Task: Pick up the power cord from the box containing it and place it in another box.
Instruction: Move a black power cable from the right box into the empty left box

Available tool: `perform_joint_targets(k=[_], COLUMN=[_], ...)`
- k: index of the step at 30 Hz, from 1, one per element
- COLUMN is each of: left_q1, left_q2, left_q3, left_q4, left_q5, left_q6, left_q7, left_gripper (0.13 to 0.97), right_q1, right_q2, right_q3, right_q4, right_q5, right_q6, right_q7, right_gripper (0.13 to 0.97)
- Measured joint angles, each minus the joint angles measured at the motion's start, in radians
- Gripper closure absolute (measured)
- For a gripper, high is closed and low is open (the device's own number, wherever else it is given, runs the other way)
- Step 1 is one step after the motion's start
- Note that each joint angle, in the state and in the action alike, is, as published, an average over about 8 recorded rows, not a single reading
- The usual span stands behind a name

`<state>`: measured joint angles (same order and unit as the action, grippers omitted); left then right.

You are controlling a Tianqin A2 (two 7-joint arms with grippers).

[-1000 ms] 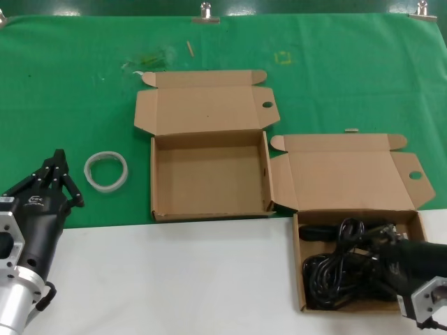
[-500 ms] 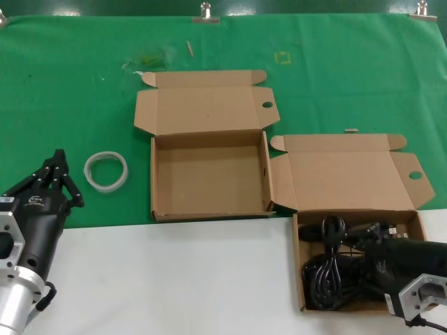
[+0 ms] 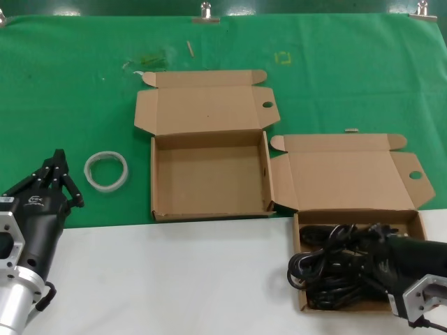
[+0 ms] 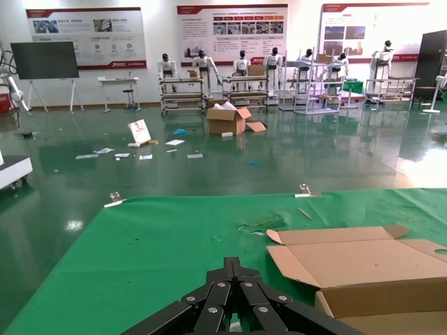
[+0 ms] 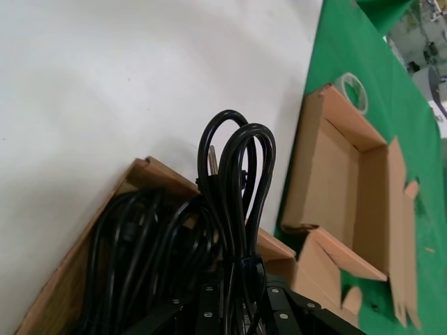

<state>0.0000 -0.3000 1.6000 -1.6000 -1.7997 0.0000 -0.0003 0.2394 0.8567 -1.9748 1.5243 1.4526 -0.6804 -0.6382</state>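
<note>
The left gripper [image 3: 59, 173] has slim matte-black fingers with silver screw heads at the link joints, set on a black housing with a small white logo. Behind that comes a polished silver wrist cylinder. The right gripper [image 3: 360, 264] is likewise black, with a silver square-edged bracket behind it.

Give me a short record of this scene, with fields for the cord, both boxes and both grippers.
cord: power cord bunched in the right box, one loop hanging over its left wall
right box: lid open
left box: lid open, nothing inside
right gripper: jaws closing on the cord's loops
left gripper: idle, jaws shut, beside the white ring
</note>
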Motion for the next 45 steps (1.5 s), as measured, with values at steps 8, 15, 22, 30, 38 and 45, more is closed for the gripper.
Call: perform_joint_targets(k=[8,15,22,30,38,45], left_q1=[0.000,0.000,0.000,0.000,0.000,0.000], left_q2=[0.000,0.000,0.000,0.000,0.000,0.000], left_q3=[0.000,0.000,0.000,0.000,0.000,0.000], left_q4=[0.000,0.000,0.000,0.000,0.000,0.000], left_q5=[0.000,0.000,0.000,0.000,0.000,0.000], left_q6=[0.000,0.000,0.000,0.000,0.000,0.000], left_q7=[0.000,0.000,0.000,0.000,0.000,0.000], left_gripper=[0.957,0.957,0.957,0.957,0.957,0.957], right_q1=[-0.017,0.075,0.248,0.389,0.409,0.359], right_q2=[0.009,-0.108,-0.387,-0.615,-0.678,-0.675], right_q3=[0.054,0.065,-0.024,-0.124,-0.147,-0.090], right_q4=[0.065,0.068,-0.163,-0.453,-0.525,-0.456], right_q5=[0.026,-0.055,-0.246,-0.260,-0.281,-0.404], right_q6=[0.049,0.139,0.260,0.343,0.377,0.345], right_q7=[0.059,0.155,0.219,0.125,0.113,0.225], right_gripper=[0.885,0.885,0.885,0.885,0.885,0.827])
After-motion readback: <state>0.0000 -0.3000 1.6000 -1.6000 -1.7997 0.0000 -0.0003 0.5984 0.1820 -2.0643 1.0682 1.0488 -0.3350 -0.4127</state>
